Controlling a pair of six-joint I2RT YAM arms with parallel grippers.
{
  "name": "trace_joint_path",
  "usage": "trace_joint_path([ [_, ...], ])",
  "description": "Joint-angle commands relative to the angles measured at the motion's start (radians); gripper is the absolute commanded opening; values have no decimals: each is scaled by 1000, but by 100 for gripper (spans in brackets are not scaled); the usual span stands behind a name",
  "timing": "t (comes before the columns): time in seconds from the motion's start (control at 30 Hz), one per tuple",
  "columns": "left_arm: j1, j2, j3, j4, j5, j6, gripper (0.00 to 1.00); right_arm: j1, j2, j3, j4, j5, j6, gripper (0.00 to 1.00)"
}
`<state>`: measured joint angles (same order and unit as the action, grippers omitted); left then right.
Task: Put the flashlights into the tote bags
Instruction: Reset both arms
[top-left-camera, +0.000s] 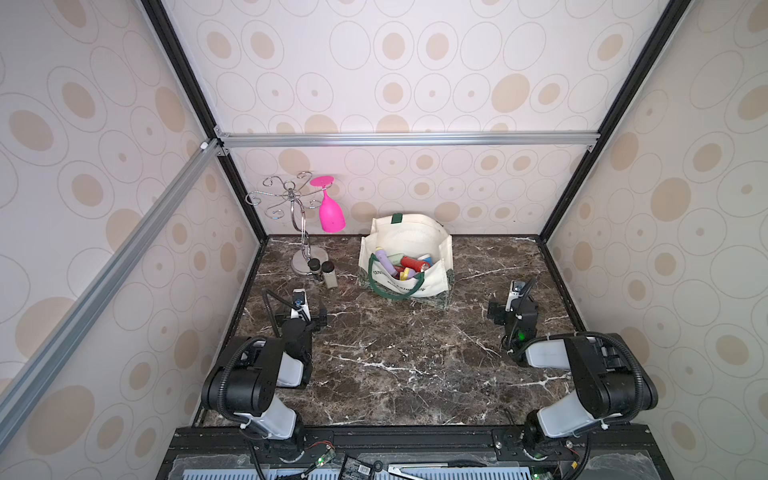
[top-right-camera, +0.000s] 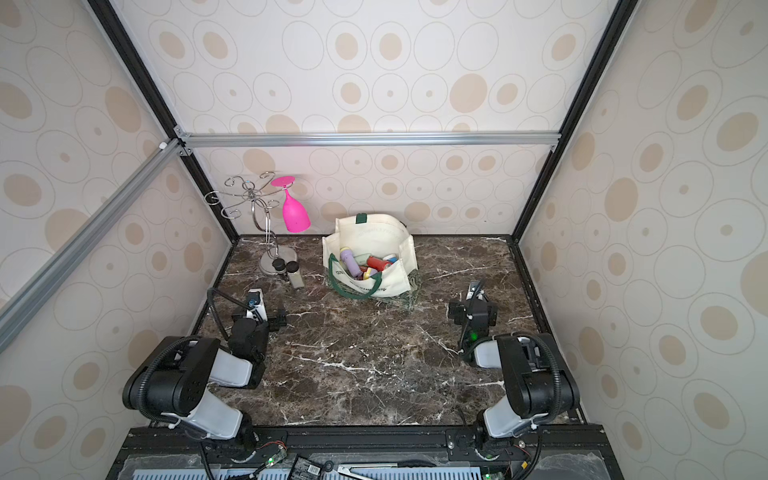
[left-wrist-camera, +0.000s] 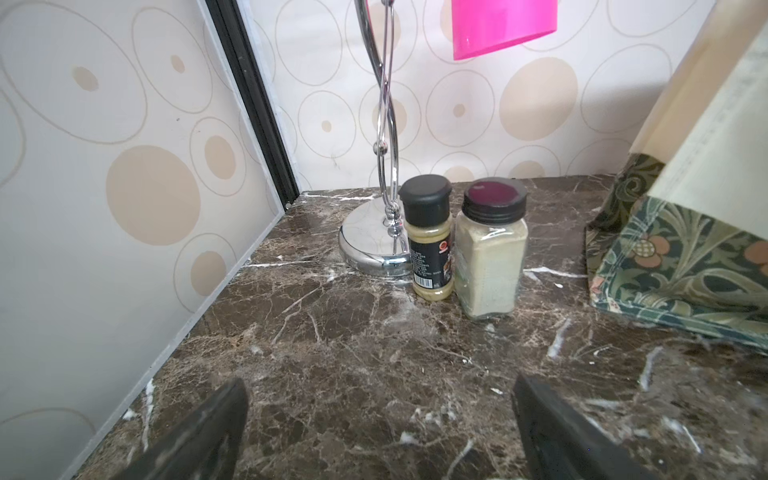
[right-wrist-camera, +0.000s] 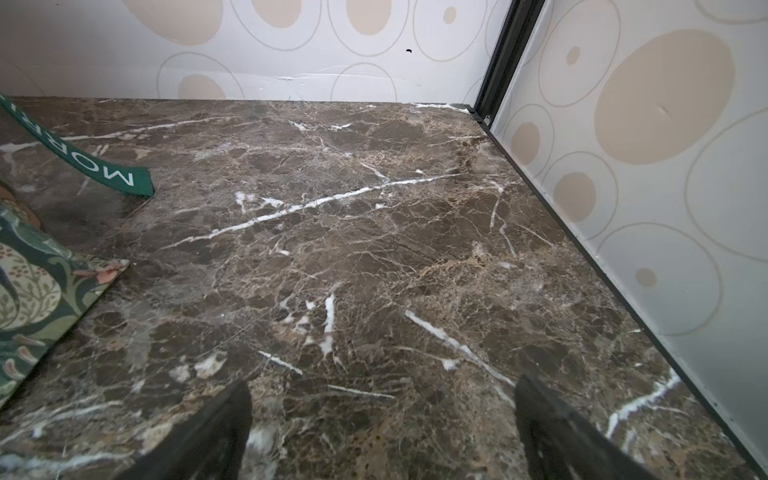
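Both top views look from high above the near edge of the desk (top-left-camera: 395, 357), tilted down toward the back wall. They stand far enough off to take in the whole desk and both arms, and they share almost the same scene, slightly shifted sideways. The left wrist view sits low and close over the desk, looking past the left end effector (left-wrist-camera: 380, 386) toward the back left corner, the two jars (left-wrist-camera: 490, 257) and the tote bag (left-wrist-camera: 685, 249). The right wrist view, equally low, looks past the right end effector (right-wrist-camera: 384, 384) toward the back right corner. Both wrist views catch the tote bag's patterned base, from opposite sides.
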<state>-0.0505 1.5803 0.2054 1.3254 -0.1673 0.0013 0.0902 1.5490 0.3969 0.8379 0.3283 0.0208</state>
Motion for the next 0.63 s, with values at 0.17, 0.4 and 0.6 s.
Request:
trace_joint_path([
  [0.17, 9, 0, 17, 40, 25, -16, 100, -3, -9, 7, 1, -10, 7, 100],
  [0.4, 9, 2, 23, 26, 27, -17, 100, -4, -9, 7, 0, -10, 7, 100],
  [0.6, 9, -1, 17, 33, 27, -17, 100, -3, -6, 6, 2, -10, 8, 100],
])
